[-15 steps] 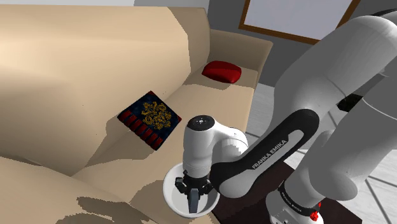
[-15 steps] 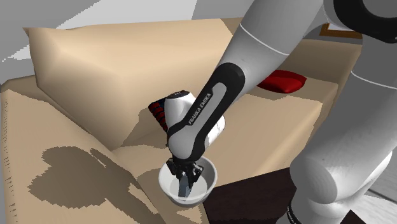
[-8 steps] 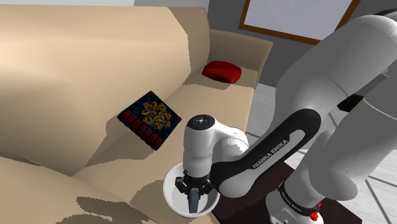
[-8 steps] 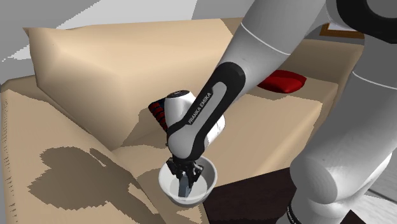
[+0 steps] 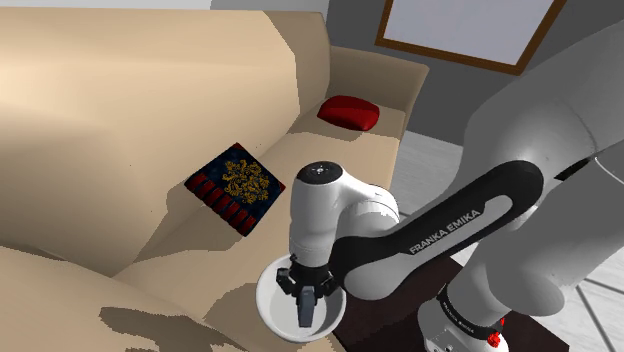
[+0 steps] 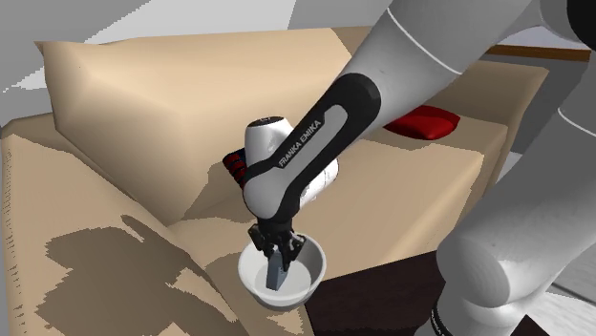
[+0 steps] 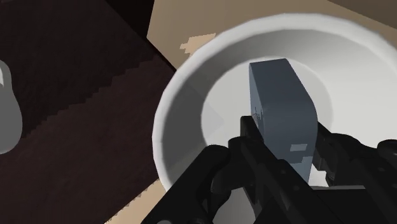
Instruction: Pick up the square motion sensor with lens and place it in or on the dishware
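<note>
A grey-blue square motion sensor (image 7: 280,95) stands on edge inside a white bowl (image 7: 170,114), and my black gripper (image 7: 287,130) is shut on it, one finger on each flat side. From the shoulder view the gripper (image 5: 305,298) points straight down into the bowl (image 5: 265,300), with the sensor (image 5: 305,315) showing just below the fingers. In the second exterior view the sensor (image 6: 275,274) hangs from the gripper (image 6: 275,256) over the middle of the bowl (image 6: 246,277). Whether the sensor touches the bowl's bottom I cannot tell.
The bowl sits on a beige sofa seat (image 5: 180,270) close to its edge, next to my dark stand (image 7: 63,95). A dark blue patterned cushion (image 5: 235,187) and a red cushion (image 5: 348,111) lie farther along the seat. The sofa back (image 5: 120,110) rises behind.
The arm's elbow and wrist have risen and the hand has lifted slightly over the bowl. The sensor stays between the fingers.
</note>
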`<state>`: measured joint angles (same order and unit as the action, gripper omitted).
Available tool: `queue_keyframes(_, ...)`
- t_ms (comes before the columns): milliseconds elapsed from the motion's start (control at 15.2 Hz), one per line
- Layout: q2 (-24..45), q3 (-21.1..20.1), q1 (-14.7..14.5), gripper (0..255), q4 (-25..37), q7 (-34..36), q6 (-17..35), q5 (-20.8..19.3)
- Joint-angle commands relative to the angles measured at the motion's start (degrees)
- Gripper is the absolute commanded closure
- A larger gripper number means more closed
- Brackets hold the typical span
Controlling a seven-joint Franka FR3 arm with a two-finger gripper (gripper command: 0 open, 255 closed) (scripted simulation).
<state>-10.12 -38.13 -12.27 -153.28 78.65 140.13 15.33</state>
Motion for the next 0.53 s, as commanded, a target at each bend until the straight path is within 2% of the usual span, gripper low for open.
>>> queue_keyframes(0,-2.1,0.5,-0.4,255,0.3,-0.8,-2.2,1.1)
queue_keyframes(462,-7.8,2.4,-1.6,255,2.1,-2.3,-9.5,3.0)
